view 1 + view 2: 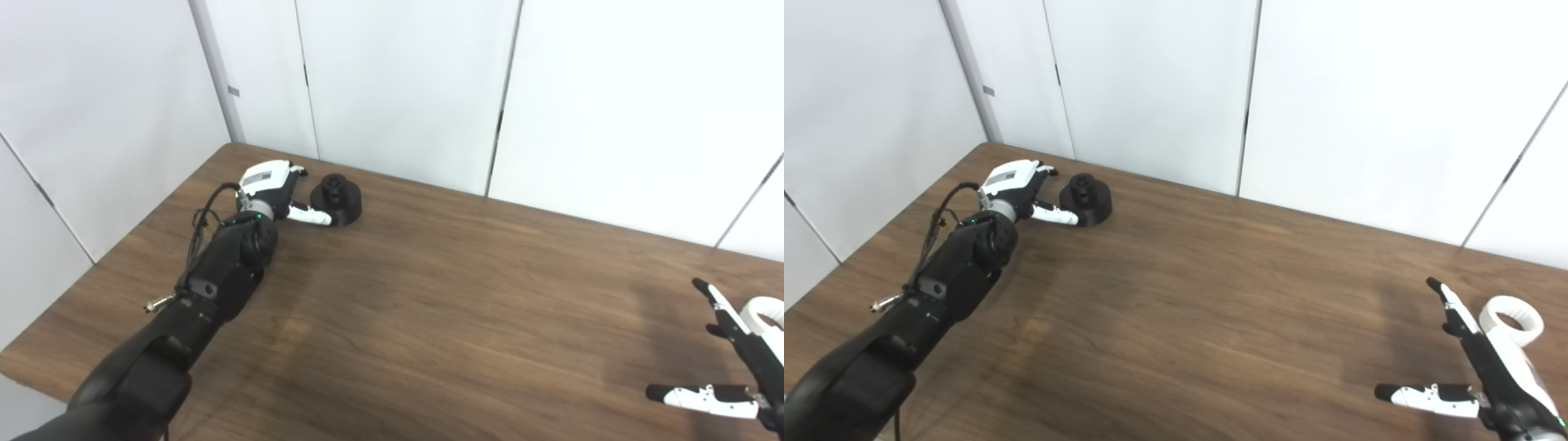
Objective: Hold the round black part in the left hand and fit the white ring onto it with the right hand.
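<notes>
The round black part (336, 199) stands on the wooden table (441, 294) near its far left corner. My left hand (274, 191) is right beside it on its left, open, with the thumb lying along the part's near side and the fingers apart at its far left side. The white ring (1514, 319) lies on the table at the right edge, and also shows in the left eye view (767, 309). My right hand (1476, 367) is open just left of the ring, with one finger pointing away and the thumb spread to the left. It holds nothing.
White wall panels (398, 86) stand close behind the table's far edge and along its left side. The left forearm (208, 288) lies across the table's left part, with a cable loop at the wrist.
</notes>
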Action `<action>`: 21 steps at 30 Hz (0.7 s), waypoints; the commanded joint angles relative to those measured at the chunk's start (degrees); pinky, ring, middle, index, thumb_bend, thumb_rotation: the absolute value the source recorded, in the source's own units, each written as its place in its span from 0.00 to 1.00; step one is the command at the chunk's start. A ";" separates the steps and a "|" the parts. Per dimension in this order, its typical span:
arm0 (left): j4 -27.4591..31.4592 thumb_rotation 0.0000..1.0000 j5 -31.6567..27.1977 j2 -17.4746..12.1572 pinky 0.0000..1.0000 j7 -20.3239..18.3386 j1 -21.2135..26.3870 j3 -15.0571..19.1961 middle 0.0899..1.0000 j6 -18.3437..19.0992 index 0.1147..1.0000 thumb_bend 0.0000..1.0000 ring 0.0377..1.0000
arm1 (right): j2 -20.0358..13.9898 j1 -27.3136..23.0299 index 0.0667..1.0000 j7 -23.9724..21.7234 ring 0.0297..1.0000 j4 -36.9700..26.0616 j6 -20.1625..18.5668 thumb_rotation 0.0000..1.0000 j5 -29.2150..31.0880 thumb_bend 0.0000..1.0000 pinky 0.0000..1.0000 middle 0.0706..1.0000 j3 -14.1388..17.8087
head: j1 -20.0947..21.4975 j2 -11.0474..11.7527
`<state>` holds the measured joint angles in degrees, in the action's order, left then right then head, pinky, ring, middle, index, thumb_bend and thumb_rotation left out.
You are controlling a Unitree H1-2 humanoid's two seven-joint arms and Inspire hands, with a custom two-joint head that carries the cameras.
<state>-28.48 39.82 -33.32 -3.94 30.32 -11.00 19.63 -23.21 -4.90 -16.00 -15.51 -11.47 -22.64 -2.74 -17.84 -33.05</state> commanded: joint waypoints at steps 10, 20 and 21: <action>0.73 0.53 -0.71 -0.15 1.00 1.29 3.05 0.02 1.00 -0.20 0.87 1.00 1.00 | -1.32 -1.02 1.00 -0.56 1.00 -3.65 -1.59 0.23 0.17 0.91 0.89 1.00 0.96 | 0.70 -0.60; -1.80 0.52 -2.33 0.99 1.00 6.64 2.51 0.80 1.00 -3.97 0.87 1.00 1.00 | -1.51 -0.74 1.00 -1.32 1.00 -4.76 -2.47 0.21 0.23 0.90 0.90 1.00 1.05 | 1.02 -1.02; -2.44 0.52 -2.50 1.18 1.00 7.48 2.57 0.91 1.00 -4.54 0.87 1.00 1.00 | -1.52 -0.71 1.00 -1.28 1.00 -4.75 -2.44 0.21 0.13 0.90 0.90 1.00 1.06 | 1.02 -1.02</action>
<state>-30.91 37.59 -31.42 0.63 30.28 -10.97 16.61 -23.25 -4.28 -17.75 -17.78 -14.14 -22.79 -2.52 -16.79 -34.01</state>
